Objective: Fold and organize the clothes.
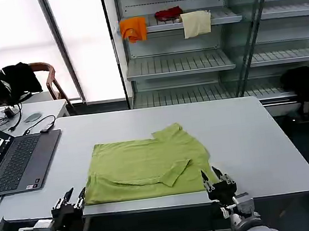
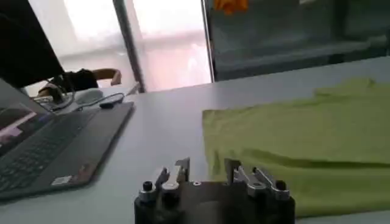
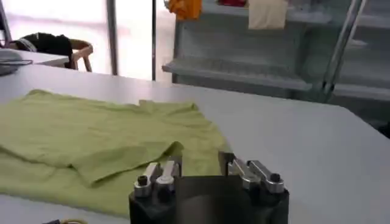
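The lime yellow-green T-shirt [image 1: 146, 164] lies partly folded on the white table [image 1: 242, 138], one sleeve turned in over the body, the other sticking out at the back. My left gripper [image 1: 74, 197] hovers open at the table's front edge, just off the shirt's near left corner. My right gripper [image 1: 213, 176] is open too, at the shirt's near right corner. In the left wrist view the open left gripper [image 2: 206, 170] faces the shirt's [image 2: 304, 140] edge. From the right wrist camera, the open right gripper [image 3: 198, 164] points at the shirt's [image 3: 91, 140] shoulder end. Nothing is held.
An open laptop [image 1: 13, 161] sits on the table's left side with cables and a mouse [image 1: 32, 117] behind it. A chair [image 1: 45, 78] stands at back left. Shelves [image 1: 193, 60] behind the table hold orange [image 1: 134, 29], red and cream cloths.
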Controlling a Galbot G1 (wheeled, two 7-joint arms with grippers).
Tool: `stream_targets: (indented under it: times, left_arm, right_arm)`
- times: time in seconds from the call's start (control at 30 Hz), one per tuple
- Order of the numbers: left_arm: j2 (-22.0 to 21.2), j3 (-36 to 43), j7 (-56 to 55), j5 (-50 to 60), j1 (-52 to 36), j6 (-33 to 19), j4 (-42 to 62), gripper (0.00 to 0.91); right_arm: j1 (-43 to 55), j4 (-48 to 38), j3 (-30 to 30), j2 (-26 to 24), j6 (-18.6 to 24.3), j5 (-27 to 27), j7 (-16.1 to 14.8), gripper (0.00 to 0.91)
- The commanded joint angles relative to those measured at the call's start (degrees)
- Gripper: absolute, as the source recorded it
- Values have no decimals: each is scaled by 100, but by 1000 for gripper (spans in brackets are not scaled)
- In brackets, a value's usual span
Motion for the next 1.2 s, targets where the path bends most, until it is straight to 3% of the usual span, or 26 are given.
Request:
stream_targets:
  times: [0.03, 0.3, 0.6, 0.9, 1.2]
  left_arm:
    - [449, 207, 30, -784, -1771, 153, 880, 907]
    - [1089, 996, 191, -1230, -3385, 165, 2525, 907]
    - [1084, 1554, 511, -794, -4275, 156, 3930, 907]
    - [931, 1756, 665, -541, -4496, 149, 4476, 907]
    - [889, 1865, 757, -378, -4455, 144, 4662, 907]
  right_arm:
    - [1577, -871, -163, 131, -19, 210, 36, 907]
    - [3682, -3269, -526, 450, -28, 633, -13, 907]
    - [4579, -5167, -330, 1027, 23, 313, -206, 907]
    - [4971, -6033, -251, 1234, 85, 323, -104, 907]
    - [4967, -6183, -249, 1226, 147, 241, -25, 907]
